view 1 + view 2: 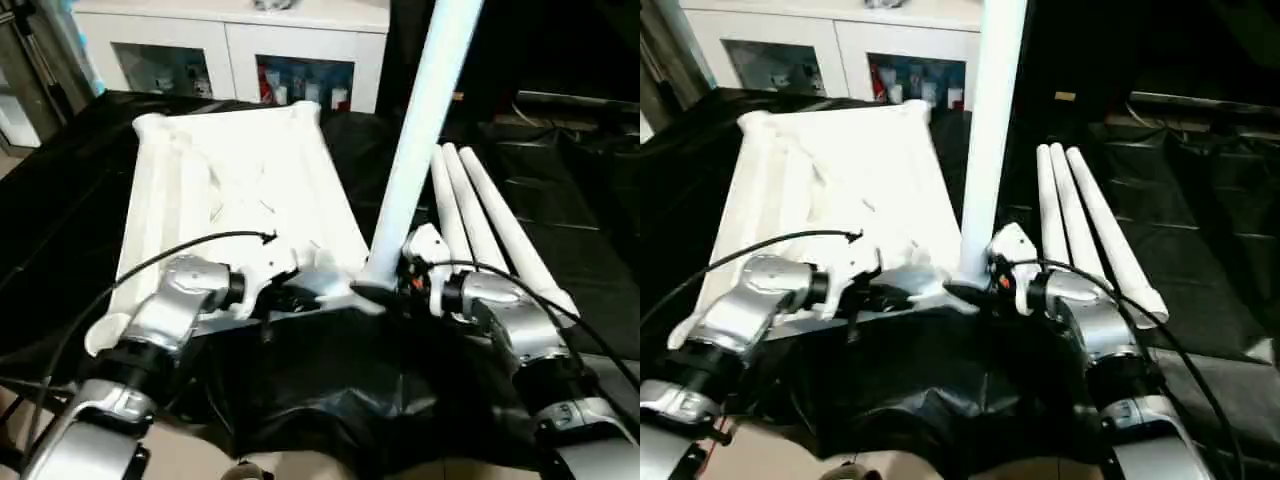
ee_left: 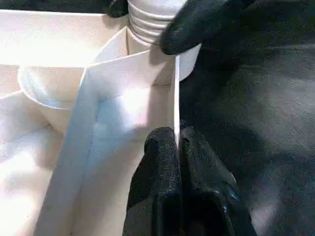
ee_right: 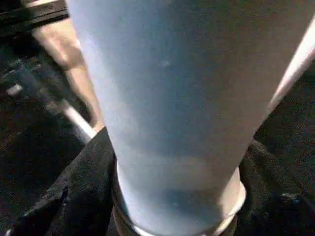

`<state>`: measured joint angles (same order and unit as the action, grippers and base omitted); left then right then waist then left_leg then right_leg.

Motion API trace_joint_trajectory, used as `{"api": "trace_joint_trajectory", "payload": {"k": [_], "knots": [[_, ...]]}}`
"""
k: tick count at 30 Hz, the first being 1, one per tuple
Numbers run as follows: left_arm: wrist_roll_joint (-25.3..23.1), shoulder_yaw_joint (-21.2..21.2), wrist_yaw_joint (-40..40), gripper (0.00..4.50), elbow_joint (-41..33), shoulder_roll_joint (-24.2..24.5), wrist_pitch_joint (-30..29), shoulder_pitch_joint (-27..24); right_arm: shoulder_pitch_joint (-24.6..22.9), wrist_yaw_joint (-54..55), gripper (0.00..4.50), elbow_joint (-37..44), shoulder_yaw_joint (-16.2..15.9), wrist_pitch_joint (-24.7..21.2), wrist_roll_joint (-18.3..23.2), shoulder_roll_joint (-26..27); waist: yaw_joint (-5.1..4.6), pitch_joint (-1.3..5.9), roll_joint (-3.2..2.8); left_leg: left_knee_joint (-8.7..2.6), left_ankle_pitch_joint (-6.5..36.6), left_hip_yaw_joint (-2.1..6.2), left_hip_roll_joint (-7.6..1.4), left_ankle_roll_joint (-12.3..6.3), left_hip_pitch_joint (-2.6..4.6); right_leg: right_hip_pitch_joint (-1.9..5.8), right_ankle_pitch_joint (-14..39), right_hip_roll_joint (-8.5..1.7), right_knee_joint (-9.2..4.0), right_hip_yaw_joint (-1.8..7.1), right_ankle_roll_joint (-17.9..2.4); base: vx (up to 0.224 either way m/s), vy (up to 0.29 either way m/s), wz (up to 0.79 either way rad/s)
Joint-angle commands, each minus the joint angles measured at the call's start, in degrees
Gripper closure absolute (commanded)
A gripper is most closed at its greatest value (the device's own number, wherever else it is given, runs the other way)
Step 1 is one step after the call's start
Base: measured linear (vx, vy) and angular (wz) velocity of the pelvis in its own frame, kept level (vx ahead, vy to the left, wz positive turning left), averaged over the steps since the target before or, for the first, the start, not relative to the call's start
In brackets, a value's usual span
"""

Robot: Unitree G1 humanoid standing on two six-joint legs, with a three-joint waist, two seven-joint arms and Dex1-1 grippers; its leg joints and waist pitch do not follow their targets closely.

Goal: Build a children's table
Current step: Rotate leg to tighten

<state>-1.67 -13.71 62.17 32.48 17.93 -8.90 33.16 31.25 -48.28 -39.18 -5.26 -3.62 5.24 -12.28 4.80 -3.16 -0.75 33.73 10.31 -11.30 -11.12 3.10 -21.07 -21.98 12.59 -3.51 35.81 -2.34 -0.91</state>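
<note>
The white tabletop (image 1: 240,180) lies underside up on black cloth. At its near right corner one white leg (image 1: 425,120) stands upright, its ribbed end (image 2: 147,19) in the corner socket. My right gripper (image 1: 385,285) sits around the leg's base, with a black finger (image 2: 197,24) pressed on the ribbed end. The same leg (image 3: 167,98) looms close in the right wrist view. At the near edge my left gripper (image 2: 177,137) is shut on the tabletop's thin rim wall (image 2: 175,88). Three more legs (image 1: 480,220) lie side by side to the right.
A white cabinet with glass doors (image 1: 230,40) stands behind the tabletop. Black cloth (image 1: 330,390) covers the work surface and hangs wrinkled over its near edge. Black cables loop over both silver forearms.
</note>
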Motion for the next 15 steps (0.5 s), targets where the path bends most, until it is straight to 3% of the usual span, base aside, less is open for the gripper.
{"api": "trace_joint_trajectory", "payload": {"k": [1, 4, 6, 11, 12, 13, 15], "knots": [[1.35, 0.78, -4.12, 4.5, 0.6, -3.27, -0.44, 1.7, 0.67, 4.98, 1.75, -3.25, -1.34, -0.04, -1.73, 2.64, -0.23, 3.34, 0.62, -3.92, 10.86, 1.19, -2.35, -0.55, 1.0, 1.92, 11.18, -4.86, -4.88, 2.61, -12.61, 0.0, 0.0, 0.0], [-0.99, 2.67, -16.39, 4.5, 5.1, -7.28, -3.31, 5.16, 4.75, 21.68, 1.75, -10.73, 2.07, -0.93, -2.26, 8.88, -0.59, 3.26, 0.46, -4.06, 11.91, 1.21, -2.26, 0.47, 1.19, 1.59, 12.55, -4.75, -5.02, 2.75, -12.01, 0.0, 0.0, 0.0], [-1.5, 3.69, -21.09, 4.5, 6.45, -8.94, -4.47, 6.41, 6.33, 27.21, 1.75, -12.8, 2.72, -1.38, -2.79, 10.69, -0.69, 3.41, 0.33, -4.05, 11.21, 1.26, -2.27, 1.05, 1.33, 1.58, 11.96, -4.8, -5.01, 2.75, -12.12, 0.0, 0.0, 0.0], [-1.68, 3.47, -22.24, 4.5, 6.3, -10.58, -4.39, 6.83, 8.25, 29.38, 1.75, -15.16, 1.92, 0.78, -4.06, 13.21, -0.09, 3.81, 0.43, -3.8, 7.34, 1.23, -2.22, -1.08, 0.6, 2.08, 3.09, -4.66, -4.06, 2.57, -12.28, 0.0, 0.0, 0.0], [-1.69, 3.41, -22.22, 4.5, 6.25, -10.67, -4.33, 6.81, 8.4, 29.28, 1.75, -15.4, 1.81, 1.11, -4.18, 13.42, -0.13, 3.82, 0.46, -3.74, 7.37, 1.18, -2.15, -1.32, 0.59, 2.11, 2.54, -4.67, -4.05, 2.52, -12.59, 0.0, 0.0, 0.0], [-1.69, 3.25, -22.18, 4.5, 6.15, -10.84, -4.17, 6.76, 8.74, 28.95, 1.4, -15.99, 1.67, 1.75, -4.31, 13.89, -0.09, 3.77, 0.5, -3.67, 7.8, 1.08, -2.14, -1.61, 0.67, 2.07, 2.77, -4.75, -4.18, 2.58, -12.77, 0.0, 0.0, 0.0], [-1.55, 2.62, -20.52, 4.5, 5.4, -10.64, -3.42, 6.06, 9.19, 27.06, 1.19, -16.84, 2.12, 2.62, -3.64, 14.45, -0.04, 3.68, 0.64, -3.78, 8.28, 1.12, -2.2, -1.83, 0.66, 2.13, 4.06, -4.81, -4.29, 2.58, -12.57, 0.0, 0.0, 0.0]]}}
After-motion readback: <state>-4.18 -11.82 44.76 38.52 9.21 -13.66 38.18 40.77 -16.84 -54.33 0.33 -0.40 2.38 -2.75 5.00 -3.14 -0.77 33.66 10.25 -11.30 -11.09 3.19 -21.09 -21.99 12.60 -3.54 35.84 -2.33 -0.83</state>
